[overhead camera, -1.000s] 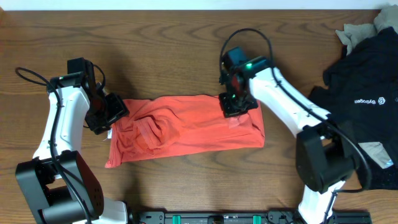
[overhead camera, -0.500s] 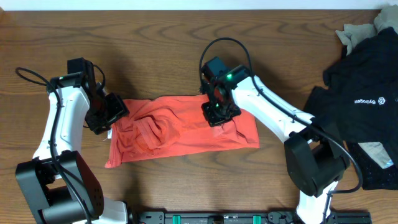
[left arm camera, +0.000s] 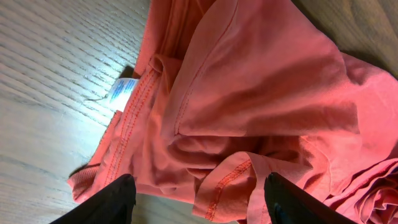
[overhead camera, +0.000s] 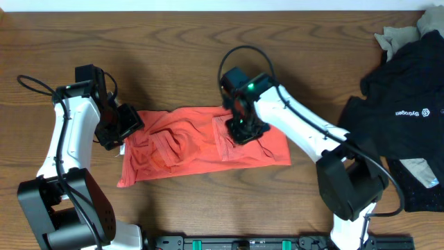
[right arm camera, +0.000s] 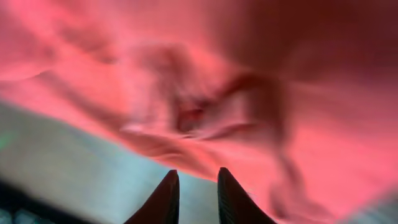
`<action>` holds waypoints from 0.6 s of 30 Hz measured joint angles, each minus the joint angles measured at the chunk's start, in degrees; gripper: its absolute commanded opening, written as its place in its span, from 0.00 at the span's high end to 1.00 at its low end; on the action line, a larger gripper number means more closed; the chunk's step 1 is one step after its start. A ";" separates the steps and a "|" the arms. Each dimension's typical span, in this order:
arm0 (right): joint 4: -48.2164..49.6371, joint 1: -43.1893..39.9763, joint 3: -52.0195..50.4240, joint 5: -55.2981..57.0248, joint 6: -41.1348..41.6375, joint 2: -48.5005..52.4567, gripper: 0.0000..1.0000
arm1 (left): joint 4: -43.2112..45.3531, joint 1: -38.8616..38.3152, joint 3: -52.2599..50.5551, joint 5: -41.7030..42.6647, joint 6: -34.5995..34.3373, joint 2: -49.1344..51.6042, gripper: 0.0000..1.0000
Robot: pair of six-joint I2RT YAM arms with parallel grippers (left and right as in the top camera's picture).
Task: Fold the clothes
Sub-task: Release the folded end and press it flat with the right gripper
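Observation:
The coral-red T-shirt [overhead camera: 194, 146] lies bunched lengthwise across the middle of the table. My right gripper [overhead camera: 239, 128] hovers over its upper middle. In the right wrist view its fingers [right arm camera: 194, 180] stand slightly apart with nothing between them, and the blurred red cloth [right arm camera: 249, 93] sits just beyond the tips. My left gripper [overhead camera: 123, 125] is at the shirt's left end. It is open wide [left arm camera: 196, 199], low over the crumpled collar and hem [left arm camera: 261, 93], and holds nothing. A white neck label [left arm camera: 122, 90] shows beside the collar.
A black tee with a small white logo [overhead camera: 402, 118] is heaped at the right edge, with a beige piece [overhead camera: 399, 31] at the back right corner and another beige patch [overhead camera: 420, 170] under the black cloth. Bare wood surrounds the red shirt.
My right gripper has moved left along the shirt's top edge, dragging cloth over into a fold near the middle, and its fingers have parted. The left arm has stayed still.

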 measured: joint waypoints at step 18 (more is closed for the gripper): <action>6.54 -3.78 -9.62 -1.29 2.49 0.00 0.84 | 0.00 0.00 0.00 0.00 0.00 0.00 0.32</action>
